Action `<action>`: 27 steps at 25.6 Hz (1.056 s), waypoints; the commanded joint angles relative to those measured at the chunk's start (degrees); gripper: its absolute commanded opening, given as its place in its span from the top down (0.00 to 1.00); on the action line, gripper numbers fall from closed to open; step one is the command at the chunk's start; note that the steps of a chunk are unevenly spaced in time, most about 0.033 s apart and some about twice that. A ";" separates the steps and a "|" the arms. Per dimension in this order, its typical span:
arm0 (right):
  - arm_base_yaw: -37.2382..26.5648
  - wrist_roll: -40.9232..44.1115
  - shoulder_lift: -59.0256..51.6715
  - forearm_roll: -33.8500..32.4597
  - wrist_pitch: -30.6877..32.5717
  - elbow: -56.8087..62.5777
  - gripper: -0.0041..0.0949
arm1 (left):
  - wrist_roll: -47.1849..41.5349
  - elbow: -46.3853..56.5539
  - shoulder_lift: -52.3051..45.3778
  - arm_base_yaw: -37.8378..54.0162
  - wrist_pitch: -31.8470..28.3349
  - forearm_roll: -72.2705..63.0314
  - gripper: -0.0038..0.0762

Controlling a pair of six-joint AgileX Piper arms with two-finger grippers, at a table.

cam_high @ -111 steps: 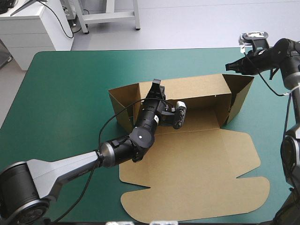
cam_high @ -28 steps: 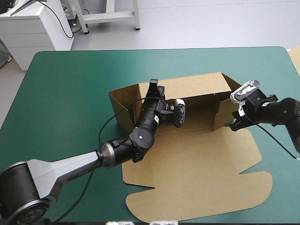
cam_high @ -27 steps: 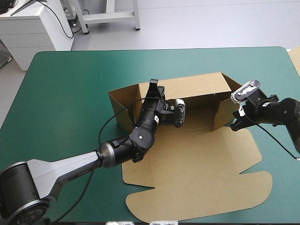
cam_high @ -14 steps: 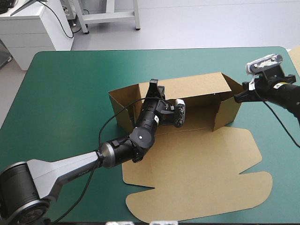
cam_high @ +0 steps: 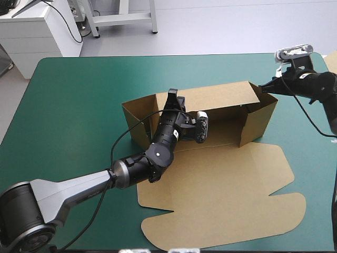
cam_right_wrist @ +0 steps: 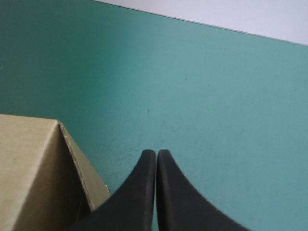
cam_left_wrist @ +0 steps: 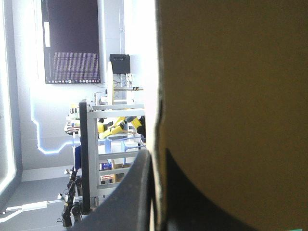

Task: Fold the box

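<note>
The teal-green table [cam_high: 68, 105] carries the partly folded brown box [cam_high: 221, 195]

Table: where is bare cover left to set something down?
Bare: on the table, the far strip behind the box and the left side. A narrower strip lies right of the lid. Crowded: the middle, where the left gripper holds the box, and the far right corner by the right gripper.

- The box [cam_high: 224, 97] sits mid-table [cam_high: 73, 105], with its walled part toward the far edge.
- The lid [cam_high: 221, 195] lies flat in front of the box's walls, toward the near edge.
- The left gripper [cam_high: 174, 96] is at the box's back wall (board between its fingers).
- The right gripper [cam_high: 262, 88] is just beside the box's far right corner, outside the walls.
</note>
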 commanded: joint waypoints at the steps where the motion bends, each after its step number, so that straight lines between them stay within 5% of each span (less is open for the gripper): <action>1: -0.03 2.66 1.01 0.79 -2.02 -2.43 0.97 | -0.31 -1.06 -2.40 -0.60 -0.34 3.19 0.96; 7: -0.03 0.41 2.30 1.16 6.24 -0.09 0.97 | -0.31 -1.06 -2.40 -0.60 0.96 3.19 0.96; 18: -0.86 -12.60 -5.14 15.55 1.24 15.82 0.97 | -0.31 -1.06 -2.40 -0.60 1.77 3.19 0.96; 27: -0.86 -16.56 -7.35 15.02 3.06 16.55 0.97 | -0.31 -1.06 -2.40 -0.60 1.77 3.19 0.96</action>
